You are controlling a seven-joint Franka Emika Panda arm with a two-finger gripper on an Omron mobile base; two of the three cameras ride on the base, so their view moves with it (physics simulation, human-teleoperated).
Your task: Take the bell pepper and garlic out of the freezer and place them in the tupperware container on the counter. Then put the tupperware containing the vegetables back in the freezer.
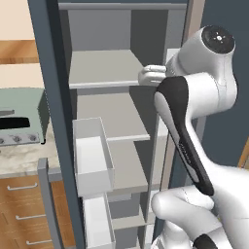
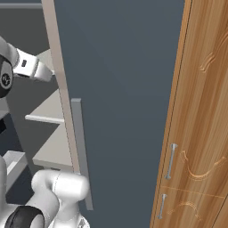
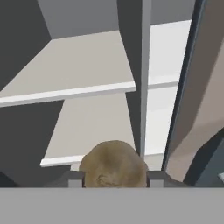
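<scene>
- The left base view sits close behind the arm, facing forward and down into the open freezer (image 1: 112,121), with the counter (image 1: 22,155) at far left.
- The right base view looks past the freezer's door; both views share the shelves.
- The hand view peers along the gripper (image 3: 114,177), very near the shelves.

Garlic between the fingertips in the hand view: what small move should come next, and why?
Probably a slow pull straight back out of the freezer. The garlic sits between the two fingers of the gripper, apparently gripped, with grey shelves ahead of it. The tub it belongs in is on the counter to the left, so the hand must first clear the door frame.
</scene>
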